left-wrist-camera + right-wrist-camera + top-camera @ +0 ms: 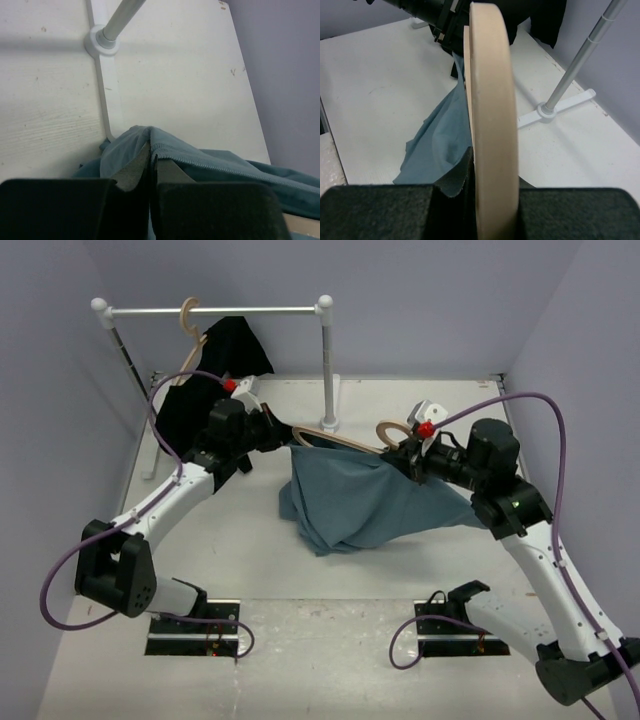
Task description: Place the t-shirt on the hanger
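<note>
Top external view, from the left: shows a twin hanger (187,312) under a black garment (225,350) on the rack (215,310). Next shows the left gripper (283,432), pinched tight on an upper edge of the t-shirt (350,495). Hangs there as a slate-blue sag between the two arms, raised along the top, lower folds resting mid-table. Runs lengthwise left to right, as does the hanger (345,443), near level, hook end to the right and clamped in the right gripper (408,455). Hides much of the hanger under cloth; cannot tell whether either wooden arm sits inside the shirt.

Left wrist view: confirms the stitched hem nipped between closed dark pads, with the rack's foot beyond. Right wrist view: fills the middle with pale wood seen edge-on, dark pads pressed to both sides, blue cloth trailing off lower left.

Underneath, shows a white table (300,640) with faint grain, boxed in by pale lilac walls (420,280).
</note>
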You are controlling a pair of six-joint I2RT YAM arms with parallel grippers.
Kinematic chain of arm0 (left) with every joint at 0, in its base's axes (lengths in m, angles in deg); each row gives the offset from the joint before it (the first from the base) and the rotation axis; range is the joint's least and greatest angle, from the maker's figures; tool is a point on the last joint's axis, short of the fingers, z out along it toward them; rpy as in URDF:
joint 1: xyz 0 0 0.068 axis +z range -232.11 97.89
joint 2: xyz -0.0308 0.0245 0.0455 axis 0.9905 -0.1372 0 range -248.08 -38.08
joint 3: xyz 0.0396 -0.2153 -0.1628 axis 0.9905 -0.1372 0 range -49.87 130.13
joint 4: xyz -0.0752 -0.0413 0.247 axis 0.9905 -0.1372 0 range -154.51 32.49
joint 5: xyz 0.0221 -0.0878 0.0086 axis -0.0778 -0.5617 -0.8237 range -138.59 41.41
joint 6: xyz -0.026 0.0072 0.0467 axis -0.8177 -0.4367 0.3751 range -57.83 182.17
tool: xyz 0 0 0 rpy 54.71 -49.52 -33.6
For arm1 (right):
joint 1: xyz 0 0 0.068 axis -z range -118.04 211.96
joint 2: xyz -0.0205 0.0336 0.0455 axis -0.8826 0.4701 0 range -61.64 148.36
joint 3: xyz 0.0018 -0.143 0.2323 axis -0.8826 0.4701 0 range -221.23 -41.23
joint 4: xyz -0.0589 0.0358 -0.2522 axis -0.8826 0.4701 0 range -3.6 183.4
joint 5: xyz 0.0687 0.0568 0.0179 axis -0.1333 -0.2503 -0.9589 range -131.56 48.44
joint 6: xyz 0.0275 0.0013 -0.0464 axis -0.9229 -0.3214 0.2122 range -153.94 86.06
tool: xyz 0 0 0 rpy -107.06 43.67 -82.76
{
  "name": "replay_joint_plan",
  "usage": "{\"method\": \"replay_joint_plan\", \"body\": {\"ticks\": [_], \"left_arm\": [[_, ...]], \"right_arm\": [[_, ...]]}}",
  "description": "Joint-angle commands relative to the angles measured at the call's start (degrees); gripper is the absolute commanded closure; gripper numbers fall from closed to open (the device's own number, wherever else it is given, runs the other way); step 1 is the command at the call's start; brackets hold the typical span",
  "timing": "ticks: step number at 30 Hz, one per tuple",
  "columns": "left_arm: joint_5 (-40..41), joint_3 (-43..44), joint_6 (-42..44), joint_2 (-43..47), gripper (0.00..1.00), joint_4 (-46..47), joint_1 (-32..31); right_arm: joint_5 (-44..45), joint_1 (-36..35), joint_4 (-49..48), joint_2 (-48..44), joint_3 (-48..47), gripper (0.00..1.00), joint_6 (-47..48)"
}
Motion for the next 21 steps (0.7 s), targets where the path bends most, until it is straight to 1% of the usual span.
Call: {"method": "replay_joint_plan", "body": {"ticks": [1, 3, 5, 7, 9, 11, 12, 14, 16, 18, 20, 21], "left_arm": [[-1.0, 2.8, 0.1, 0.8, 1.00, -1.7, 2.4], [-2.2, 2.1, -0.2, 1.8, 1.00, -1.6, 2.5], [-4.7, 0.9, -1.5, 3.2, 1.00, 1.1, 2.4], [-6.7, 0.9, -1.6, 5.4, 1.00, 2.6, 1.9], [-7.0, 2.6, -0.8, 7.4, 1.00, 2.4, 0.6], [-6.7, 4.9, 0.4, 9.5, 1.00, 0.7, -2.0], [-5.5, 7.0, 1.2, 9.9, 1.00, -0.1, -4.4], [-2.4, 10.1, 2.4, 10.5, 1.00, -4.9, -9.2], [-0.6, 10.5, 1.9, 11.2, 1.00, -5.4, -13.7], [2.6, 10.6, 1.9, 11.6, 1.00, -5.4, -18.1], [4.8, 11.7, 3.0, 11.2, 1.00, -6.0, -22.4], [5.2, 12.9, 3.6, 10.7, 1.00, -7.1, -23.2]], "right_arm": [[4.9, 0.2, 2.3, -0.8, -1.4, 1.00, 1.9], [6.3, 0.2, 3.1, 0.3, -2.3, 1.00, 1.8], [6.5, -0.3, 5.1, 2.5, -4.6, 1.00, 1.6], [8.9, -2.8, 7.2, 6.7, -8.8, 1.00, 2.0], [10.7, -4.6, 8.9, 10.3, -12.4, 1.00, 1.4], [9.9, -5.1, 8.1, 13.2, -16.5, 1.00, -1.4], [9.5, -5.8, 7.4, 14.6, -18.8, 1.00, -3.0], [11.6, -7.9, 5.9, 17.6, -22.4, 1.00, -5.6], [11.5, -8.7, 1.4, 19.3, -23.9, 1.00, -11.0], [8.7, -8.7, -4.4, 19.4, -23.0, 1.00, -17.2], [3.9, -8.7, -12.0, 18.7, -19.5, 1.00, -21.2], [1.1, -8.6, -16.0, 17.6, -17.1, 1.00, -22.6]]}}
